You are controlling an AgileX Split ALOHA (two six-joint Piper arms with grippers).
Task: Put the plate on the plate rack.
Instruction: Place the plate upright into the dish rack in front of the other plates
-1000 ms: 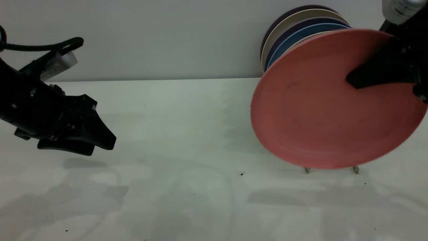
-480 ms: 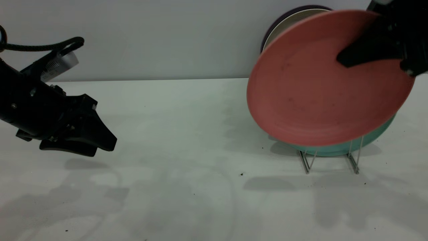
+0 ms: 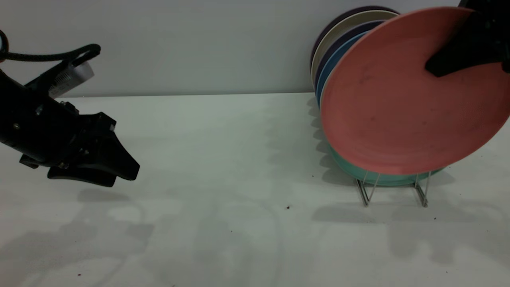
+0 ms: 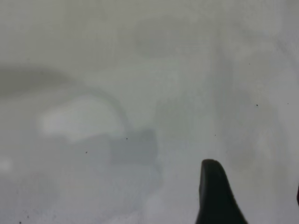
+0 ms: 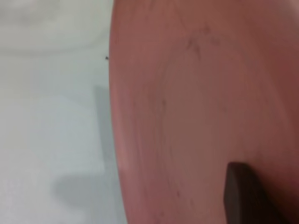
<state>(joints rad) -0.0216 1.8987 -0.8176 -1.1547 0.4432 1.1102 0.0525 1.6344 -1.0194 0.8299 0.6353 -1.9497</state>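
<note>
The right tool is reaching in from the upper right corner of the exterior view, its arm mostly cut off by the edge, and it is clamping the plate by the upper rim, one dark finger lying flat across the plate's face. The left tool is hanging low at the far left, angled downward just above the bench, gripping nothing, its cable looping behind the wrist.

The right gripper grips the plate (tilted) above the plate rack; the left gripper hovers over the counter.
</note>
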